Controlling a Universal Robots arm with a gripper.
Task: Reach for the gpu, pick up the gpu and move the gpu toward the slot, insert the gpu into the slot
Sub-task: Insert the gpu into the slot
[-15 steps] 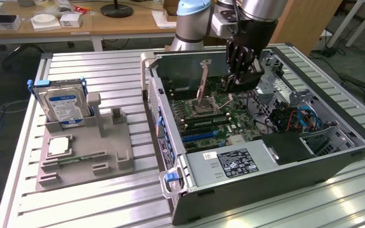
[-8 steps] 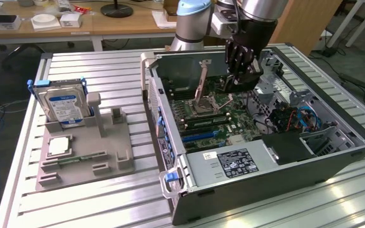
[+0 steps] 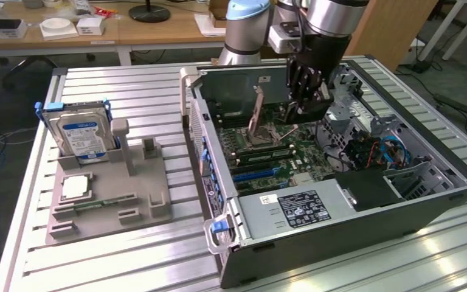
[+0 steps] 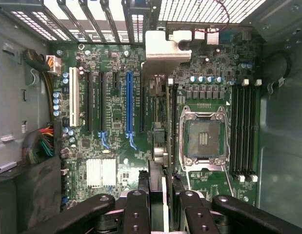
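Note:
My gripper (image 3: 306, 108) hangs inside the open computer case (image 3: 428, 201), above the green motherboard (image 4: 116, 122). Its black fingers (image 4: 137, 204) are shut on the gpu (image 4: 163, 146), a thin dark card held upright and seen edge-on in the wrist view. The card's silver bracket (image 4: 165, 46) points toward the vented rear wall. It hovers between the CPU socket (image 4: 203, 139) and the row of expansion slots, a little to the side of the long blue slot (image 4: 129, 102). I cannot tell whether its lower edge touches the board.
A grey fixture (image 3: 107, 194) on the exterior view's left holds a silver hard drive with a blue label (image 3: 83, 137). Cables (image 4: 41, 144), a heat sink (image 4: 101, 171) and memory slots (image 4: 243, 131) crowd the board. The power supply (image 3: 294, 210) fills the case's near end.

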